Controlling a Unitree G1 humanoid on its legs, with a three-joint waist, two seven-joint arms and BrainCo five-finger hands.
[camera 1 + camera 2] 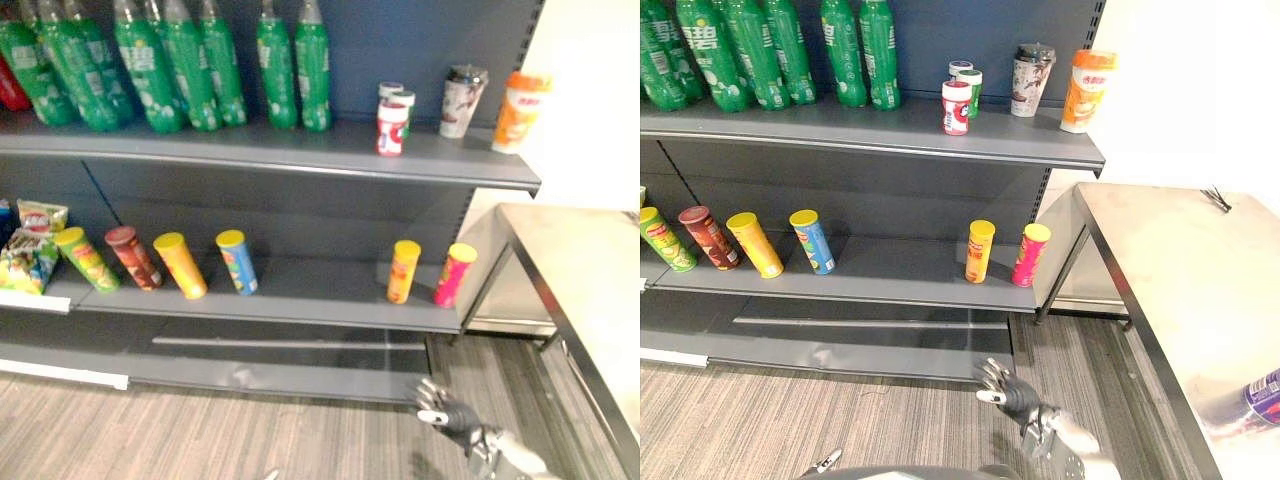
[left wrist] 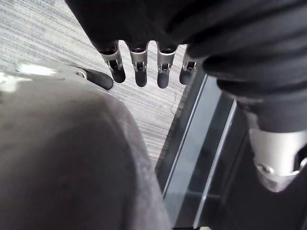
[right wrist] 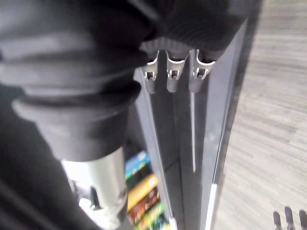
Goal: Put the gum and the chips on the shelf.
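My right hand [image 1: 1012, 392] hangs low in front of the base of the shelf unit, over the striped floor [image 1: 790, 420]. Its fingers are spread apart and hold nothing. In its wrist view my left hand [image 2: 139, 72] has its fingers straight and side by side above the same floor, also empty.

The gum tubs [image 1: 956, 107] stand upright on the upper shelf [image 1: 840, 135], to the right of the green bottles [image 1: 760, 50] and to the left of two cups [image 1: 1087, 90]. On the lower shelf [image 1: 900, 285] an orange chips can [image 1: 980, 250] and a pink chips can [image 1: 1030, 254] stand close together near the right end. A row of four more cans [image 1: 755, 243] stands farther left. The steel surface [image 1: 1170, 260] lies to the right of the shelves.
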